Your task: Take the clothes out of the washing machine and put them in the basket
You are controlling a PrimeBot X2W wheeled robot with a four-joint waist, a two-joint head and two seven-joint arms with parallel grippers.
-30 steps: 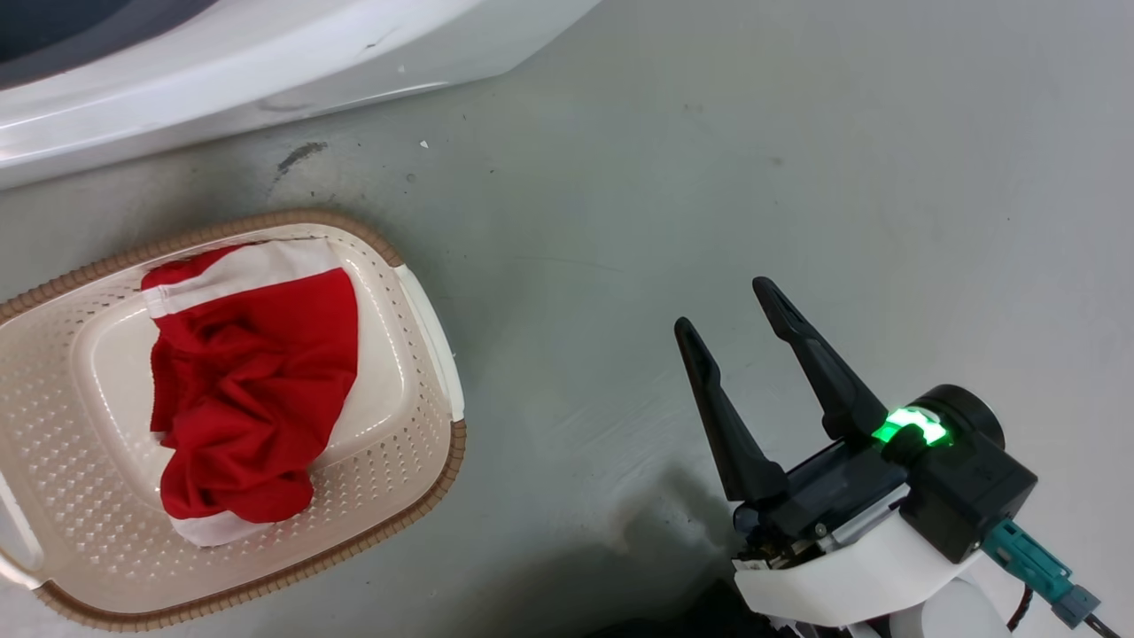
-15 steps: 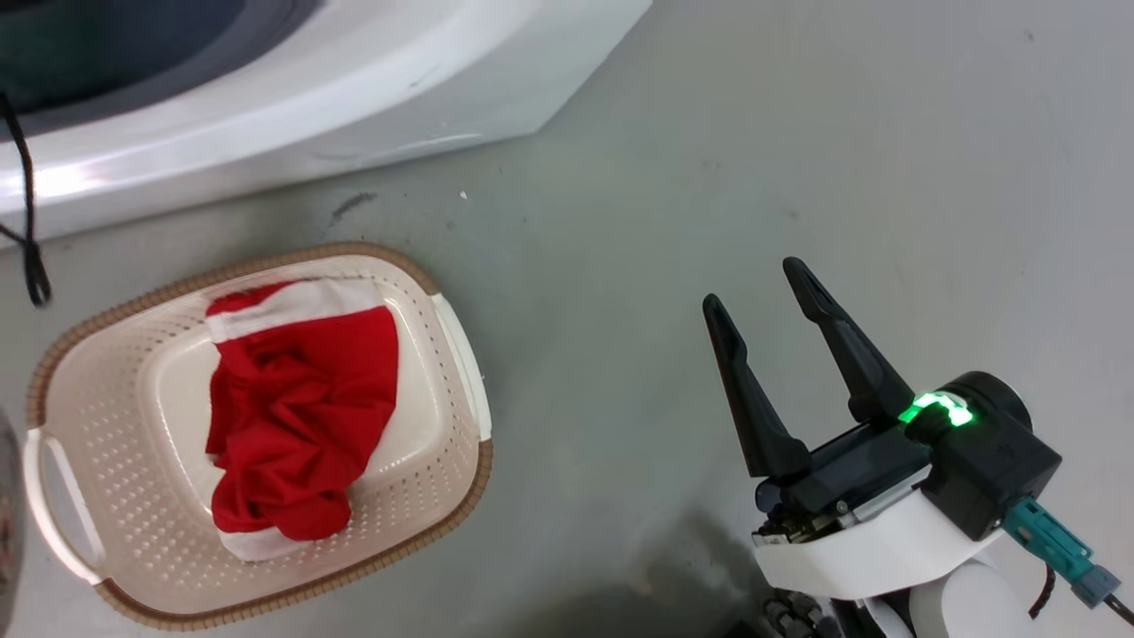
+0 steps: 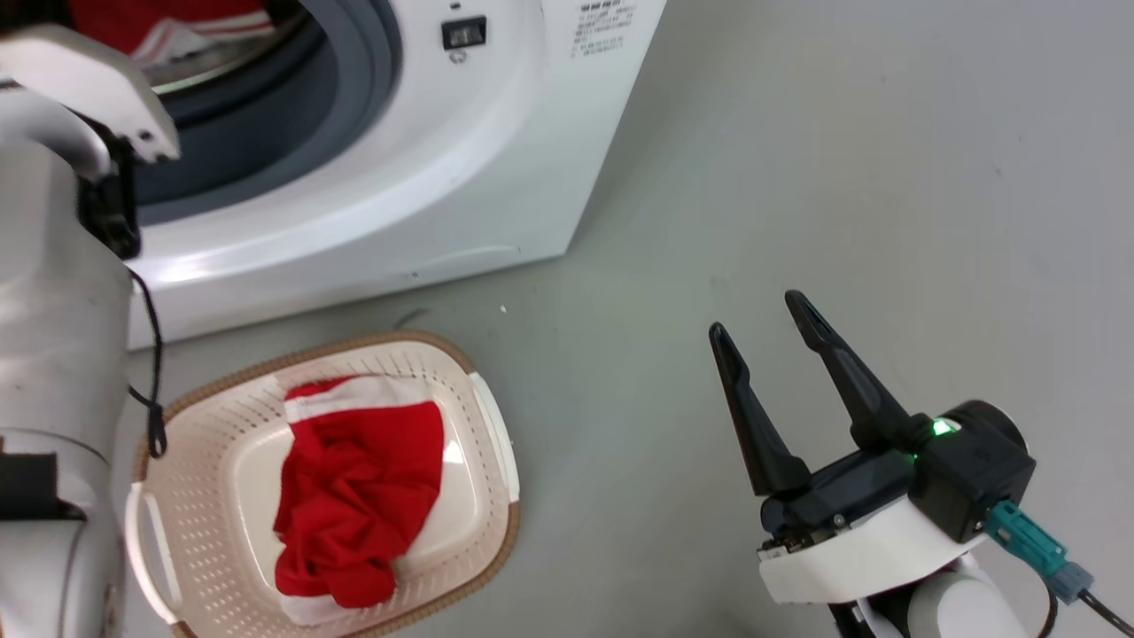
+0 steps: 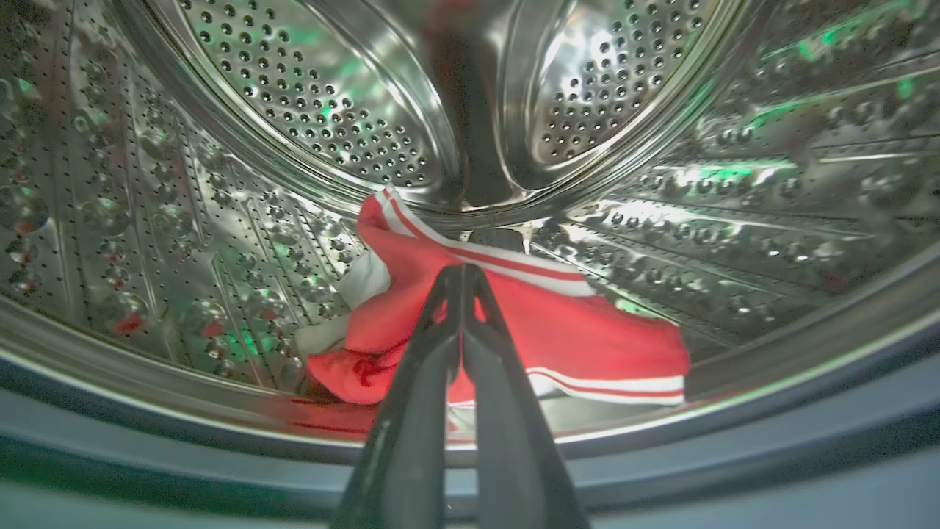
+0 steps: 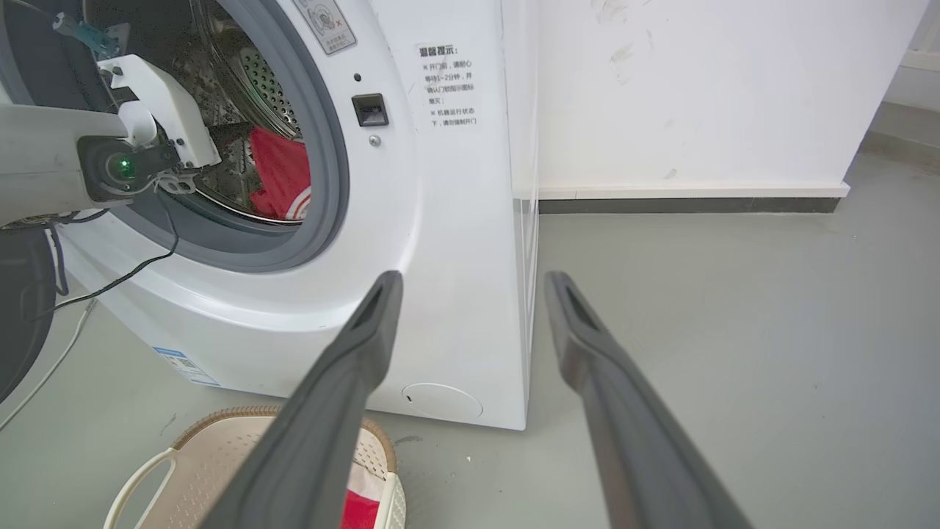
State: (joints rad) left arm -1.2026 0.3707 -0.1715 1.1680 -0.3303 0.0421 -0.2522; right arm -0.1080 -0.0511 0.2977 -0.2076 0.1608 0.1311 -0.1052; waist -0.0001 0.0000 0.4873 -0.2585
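The clenched left hand (image 4: 463, 270) is gripping the red white-striped garment (image 4: 580, 330) inside the white steel-drummed washing machine (image 3: 496, 159).

Basket (image 3: 190, 496) before washing machine (image 3: 496, 159)

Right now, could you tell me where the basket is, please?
In the head view the basket sits on the floor at lower left, in front of the washing machine, holding a red garment.
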